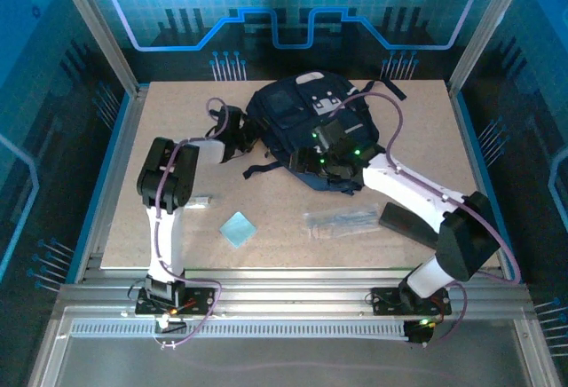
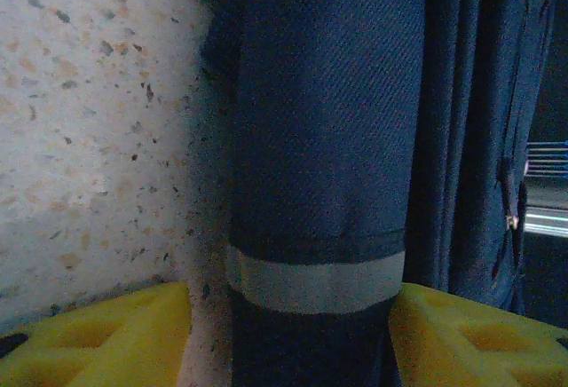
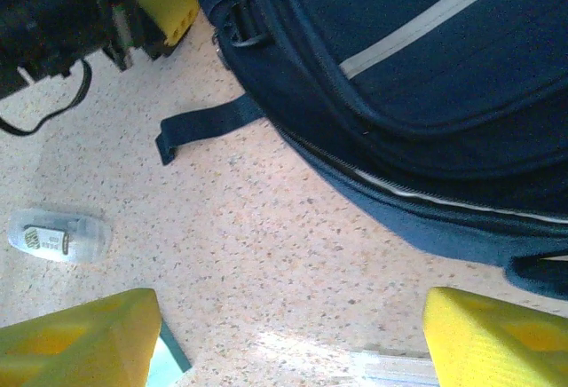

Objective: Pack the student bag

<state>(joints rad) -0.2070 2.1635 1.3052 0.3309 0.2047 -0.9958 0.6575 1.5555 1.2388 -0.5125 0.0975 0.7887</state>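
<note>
Student bag (image 1: 284, 116) is lying at the back centre of the speckled desk (image 1: 266, 196), contents hidden; left claw (image 2: 288, 325) is standing open astride its grey-striped navy fold. Right claw (image 3: 293, 334) is hovering open at the bag's near edge, with a blue square (image 1: 238, 228), clear packet (image 1: 342, 219) and black case (image 1: 404, 223) lying nearby.

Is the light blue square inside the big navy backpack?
No, the flat light blue square lies on the table, apart from the navy fabric backpack.

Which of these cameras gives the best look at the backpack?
The top external view: almost the whole student bag lies there. The left wrist view catches a grey-striped fabric patch; the right wrist, its zippered edge.
</note>
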